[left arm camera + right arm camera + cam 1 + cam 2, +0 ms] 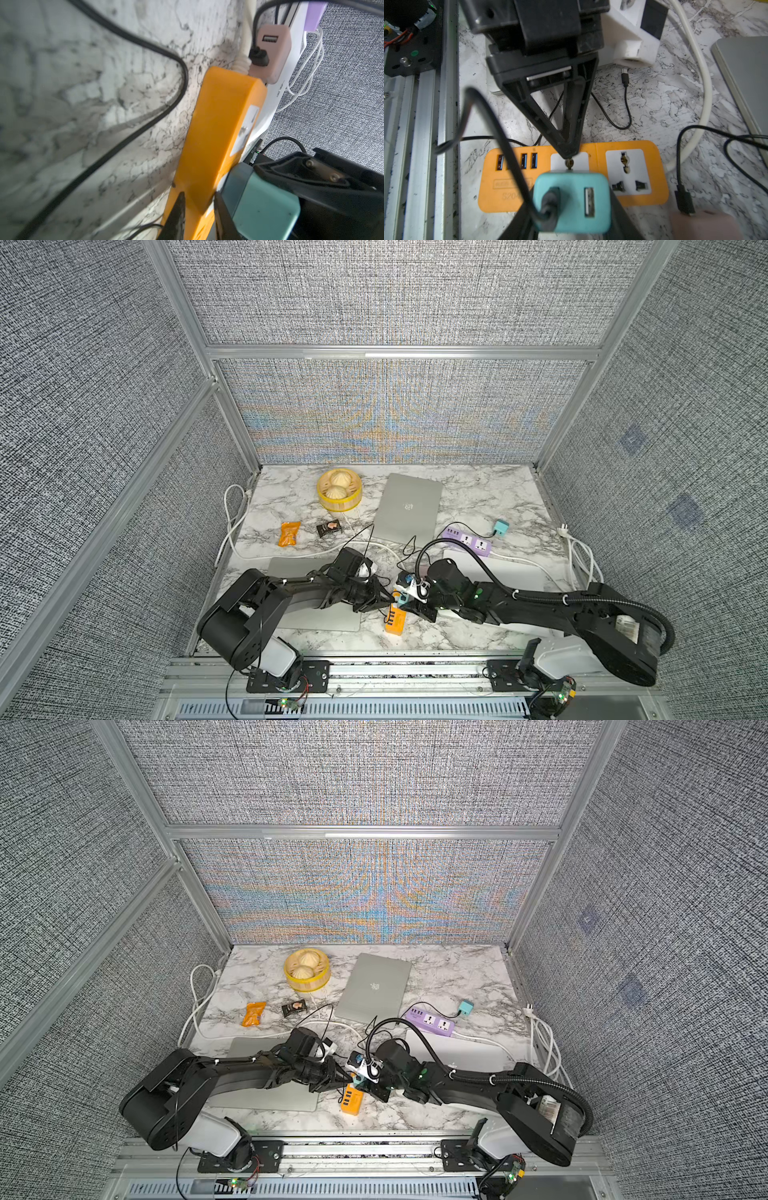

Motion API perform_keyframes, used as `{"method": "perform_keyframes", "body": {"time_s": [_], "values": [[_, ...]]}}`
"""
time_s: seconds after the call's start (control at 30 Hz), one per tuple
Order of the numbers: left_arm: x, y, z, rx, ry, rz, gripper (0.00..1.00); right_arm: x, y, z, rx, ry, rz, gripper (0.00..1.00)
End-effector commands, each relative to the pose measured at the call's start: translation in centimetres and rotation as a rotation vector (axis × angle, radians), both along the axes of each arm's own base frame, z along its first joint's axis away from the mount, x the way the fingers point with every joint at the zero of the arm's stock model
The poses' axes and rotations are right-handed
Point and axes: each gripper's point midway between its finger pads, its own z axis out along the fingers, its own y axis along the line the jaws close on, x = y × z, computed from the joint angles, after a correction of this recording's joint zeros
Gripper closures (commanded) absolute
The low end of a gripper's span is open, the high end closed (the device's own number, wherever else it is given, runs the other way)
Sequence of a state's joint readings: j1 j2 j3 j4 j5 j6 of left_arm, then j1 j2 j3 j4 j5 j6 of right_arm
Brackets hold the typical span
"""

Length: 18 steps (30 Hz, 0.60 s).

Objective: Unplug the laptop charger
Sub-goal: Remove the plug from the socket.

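teal charger (571, 187), prongs toward orange strip (660, 176), gripped by right end effector (571, 220); left end effector (568, 150) partly open.

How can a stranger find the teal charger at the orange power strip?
On the marble table, find the orange power strip near the front edge. The teal charger is over it, in the right gripper; the other teal charger lies untouched beside the purple power strip.

You face grey fabric walls (374, 290) in aluminium frames (399, 352), enclosing a marble table (478, 489) on three sides.
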<state>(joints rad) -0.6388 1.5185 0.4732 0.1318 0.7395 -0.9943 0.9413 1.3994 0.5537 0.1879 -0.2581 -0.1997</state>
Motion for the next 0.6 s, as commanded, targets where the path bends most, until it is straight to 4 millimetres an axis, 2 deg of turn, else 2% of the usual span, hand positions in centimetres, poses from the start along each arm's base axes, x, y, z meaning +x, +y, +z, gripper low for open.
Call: {"method": "perform_keyframes", "body": {"time_s": [0.0, 0.2, 0.57], "values": [[-1.0, 3.0, -3.5, 0.204, 0.064, 0.054, 0.77, 0.3, 0.9, 1.2, 0.049, 0.001, 0.004, 0.76], [-1.2, 3.1, -3.9, 0.209, 0.075, 0.054, 0.77, 0.4, 1.0, 2.0, 0.055, -0.036, 0.023, 0.77], [0.0, 2.1, -2.3, 0.164, 0.042, 0.069, 0.77, 0.5, 1.3, 2.8, 0.063, -0.063, 0.043, 0.78]]}}
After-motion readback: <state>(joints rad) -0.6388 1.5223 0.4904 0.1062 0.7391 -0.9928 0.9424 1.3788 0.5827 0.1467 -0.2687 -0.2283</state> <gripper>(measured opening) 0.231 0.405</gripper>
